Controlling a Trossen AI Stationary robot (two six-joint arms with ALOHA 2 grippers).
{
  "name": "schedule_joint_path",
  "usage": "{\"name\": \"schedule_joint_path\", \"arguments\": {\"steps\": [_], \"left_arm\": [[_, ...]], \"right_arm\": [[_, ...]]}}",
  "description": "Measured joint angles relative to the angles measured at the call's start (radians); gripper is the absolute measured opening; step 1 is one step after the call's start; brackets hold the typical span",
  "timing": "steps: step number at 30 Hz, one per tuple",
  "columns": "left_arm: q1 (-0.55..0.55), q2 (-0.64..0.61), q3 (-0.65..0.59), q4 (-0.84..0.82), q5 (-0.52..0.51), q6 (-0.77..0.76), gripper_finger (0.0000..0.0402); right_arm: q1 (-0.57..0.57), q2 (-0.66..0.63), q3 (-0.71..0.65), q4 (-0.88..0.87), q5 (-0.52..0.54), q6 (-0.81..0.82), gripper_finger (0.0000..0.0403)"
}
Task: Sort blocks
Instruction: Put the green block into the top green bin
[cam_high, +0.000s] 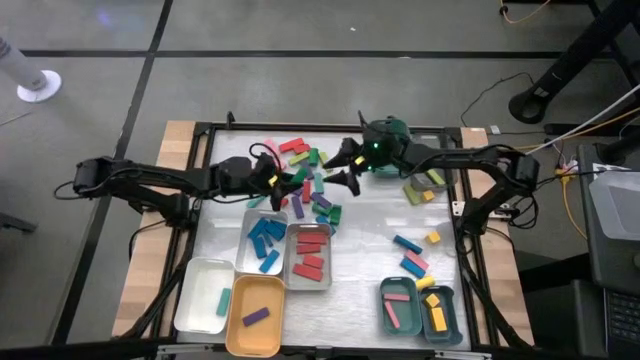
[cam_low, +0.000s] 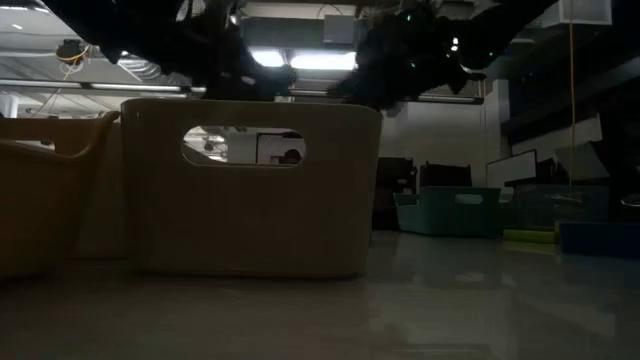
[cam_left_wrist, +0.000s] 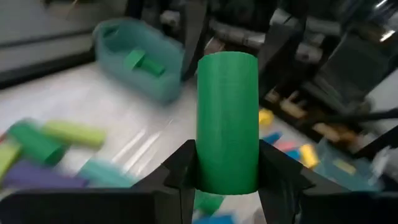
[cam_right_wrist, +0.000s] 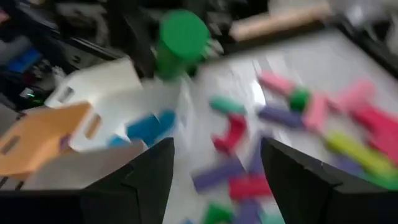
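- Two dark grippers are raised over the loose pile of coloured bar-shaped blocks (cam_high: 305, 180) at the table's far middle.
- On the left, the left gripper (cam_left_wrist: 227, 177) is clamped on an upright green block (cam_left_wrist: 227, 118), seated between its fingers, probably for carrying to a tray.
- On the right, the right gripper (cam_right_wrist: 217, 168) is held empty, fingers spread above the pile.
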Motion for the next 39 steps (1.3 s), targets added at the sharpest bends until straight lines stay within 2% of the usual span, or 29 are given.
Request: {"name": "schedule_joint_path", "arguments": {"steps": [6, 10, 13, 15, 22, 30, 36, 39], "left_arm": [[-0.018, 0.053, 0.000, 0.150, -0.030, 0.010, 0.0118], [-0.019, 0.065, 0.000, 0.198, -0.029, 0.016, 0.0116], [-0.023, 0.065, 0.000, 0.224, -0.041, 0.036, 0.0116], [-0.028, 0.065, -0.002, 0.240, -0.051, 0.045, 0.0116], [-0.030, 0.065, -0.002, 0.252, -0.051, 0.072, 0.0116], [-0.018, 0.065, -0.002, 0.249, -0.072, 0.127, 0.0116], [0.019, 0.059, 0.002, 0.265, -0.068, 0.150, 0.0116], [0.032, 0.059, 0.002, 0.259, -0.076, 0.161, 0.0116]], "right_arm": [[0.118, 0.026, 0.001, 0.241, 0.034, -0.030, 0.0238], [0.176, 0.025, 0.002, 0.303, 0.179, -0.046, 0.0238], [0.207, 0.025, 0.003, 0.311, 0.346, -0.047, 0.0238], [0.222, 0.025, 0.003, 0.314, 0.408, -0.046, 0.0238], [0.240, 0.023, 0.003, 0.350, 0.436, 0.109, 0.0238], [0.241, 0.020, 0.005, 0.307, 0.489, 0.138, 0.0238], [0.237, 0.023, 0.002, 0.231, 0.604, 0.158, 0.0238], [0.237, 0.023, 0.002, 0.214, 0.696, 0.158, 0.0238]]}}
